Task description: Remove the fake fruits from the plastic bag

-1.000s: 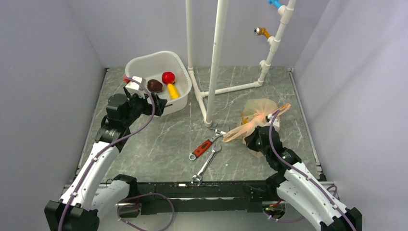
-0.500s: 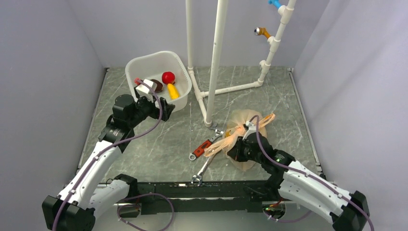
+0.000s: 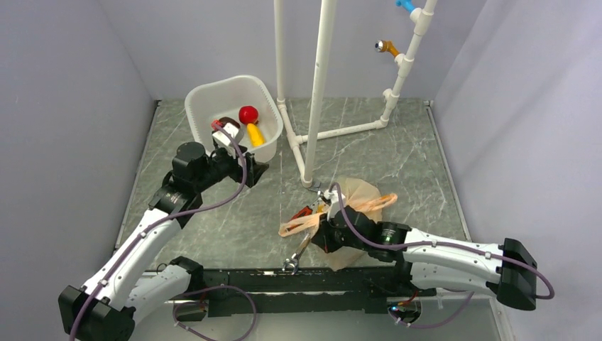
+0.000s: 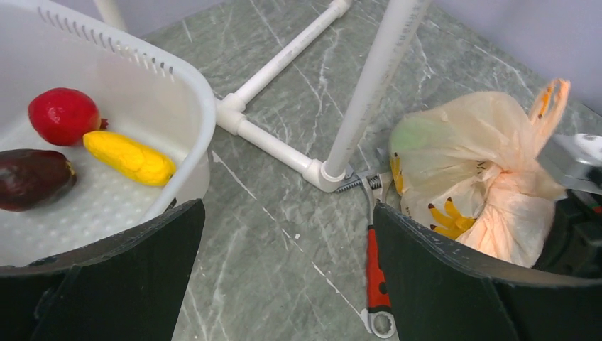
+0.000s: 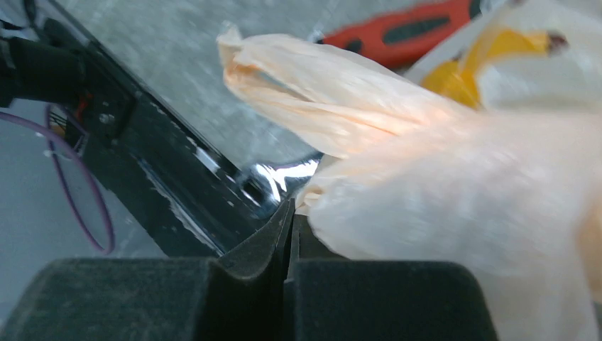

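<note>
The plastic bag (image 3: 357,193) is beige-peach and crumpled, lying at the table's front middle under my right gripper. My right gripper (image 3: 321,231) is shut on a fold of the bag (image 5: 397,177), its jaws pressed together with the film pinched at their tip (image 5: 289,213). In the left wrist view the bag (image 4: 490,163) shows a green fruit (image 4: 417,133) through the film. A yellow, dark-tipped shape (image 5: 490,53) shows inside it in the right wrist view. My left gripper (image 3: 250,172) is open and empty (image 4: 287,277), hovering beside the tub, apart from the bag.
A white tub (image 3: 213,96) at the back left holds a red ball (image 3: 248,114), a yellow piece (image 3: 254,133) and a maroon fruit (image 4: 32,177). A red-handled wrench (image 4: 376,273) and a silver wrench (image 3: 294,254) lie by the bag. A white pipe frame (image 3: 316,92) stands behind.
My right gripper has dragged the bag left and toward the near edge, over the wrenches. My left gripper has moved slightly right, still by the tub's front.
</note>
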Available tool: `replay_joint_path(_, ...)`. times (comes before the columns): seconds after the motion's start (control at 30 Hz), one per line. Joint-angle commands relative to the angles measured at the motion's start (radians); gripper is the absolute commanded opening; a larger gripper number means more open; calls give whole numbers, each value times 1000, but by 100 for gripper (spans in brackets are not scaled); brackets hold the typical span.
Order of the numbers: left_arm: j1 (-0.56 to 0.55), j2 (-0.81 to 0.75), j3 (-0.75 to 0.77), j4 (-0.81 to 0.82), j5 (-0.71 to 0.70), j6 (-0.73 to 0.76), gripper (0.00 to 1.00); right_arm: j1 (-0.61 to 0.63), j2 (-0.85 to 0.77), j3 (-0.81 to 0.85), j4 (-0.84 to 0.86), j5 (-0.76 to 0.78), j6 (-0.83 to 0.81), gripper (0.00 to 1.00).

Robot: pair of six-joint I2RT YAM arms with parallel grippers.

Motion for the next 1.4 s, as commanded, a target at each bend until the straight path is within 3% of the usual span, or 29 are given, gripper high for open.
replay_joint_path(0.0, -7, -51, 33, 16, -101, 10, 95, 46, 58, 187, 102, 142, -119, 0)
replay_joint_path(0.23, -8, -205, 5, -22, -566, 13, 96, 125, 305, 598, 82, 239, -312, 0)
replay_joint_path(0.37, -7, -277, -16, -20, -789, 29, 97, 128, 450, 760, 114, 216, -374, 0)
replay_joint_path(0.63, -7, -431, -43, -30, -982, 3, 99, 127, 799, 1003, 98, 117, -331, 0)
replay_joint_path(0.73, -7, -486, 10, -232, -958, -131, 100, 125, 869, 1039, 110, 70, -318, 5)
replay_joint_path(0.83, -7, -555, 40, -373, -866, -179, 99, 115, 896, 1046, 137, -2, -294, 38)
replay_joint_path(1.0, -7, -592, 116, -595, -732, -232, 99, 81, 843, 987, 182, -101, -264, 57)
replay_joint_path(1.2, -7, -512, 144, -733, -482, -252, 99, 79, 666, 869, 220, -189, -287, 68)
replay_joint_path(1.37, -7, -414, 139, -791, -332, -267, 98, 80, 546, 624, 346, -175, -308, 70)
